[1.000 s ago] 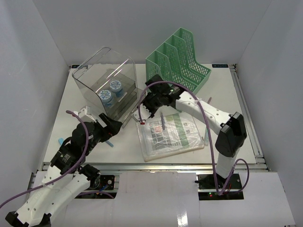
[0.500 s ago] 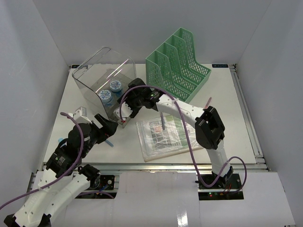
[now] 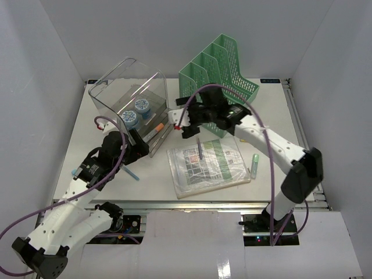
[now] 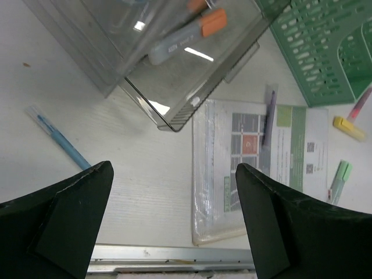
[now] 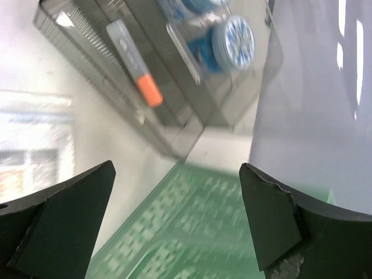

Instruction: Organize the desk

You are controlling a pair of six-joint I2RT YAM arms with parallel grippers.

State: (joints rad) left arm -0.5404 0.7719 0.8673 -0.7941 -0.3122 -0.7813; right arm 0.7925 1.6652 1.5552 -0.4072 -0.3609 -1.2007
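Two arms over the white desk (image 3: 110, 186), both sets of jaws spread wide and empty.
The left gripper (image 3: 139, 152) hovers near the clear bin (image 3: 131, 96), the right gripper (image 3: 186, 125) by the green rack (image 3: 226, 70). Only the left wrist view shows a yellow marker (image 4: 347, 127), right of the booklet (image 4: 250, 163).

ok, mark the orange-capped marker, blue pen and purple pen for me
orange-capped marker (image 4: 180, 40): left wrist view, on the grey barrel.
blue pen (image 4: 58, 137): left wrist view, on the middle of its barrel.
purple pen (image 4: 269, 115): left wrist view, on the middle of its barrel.
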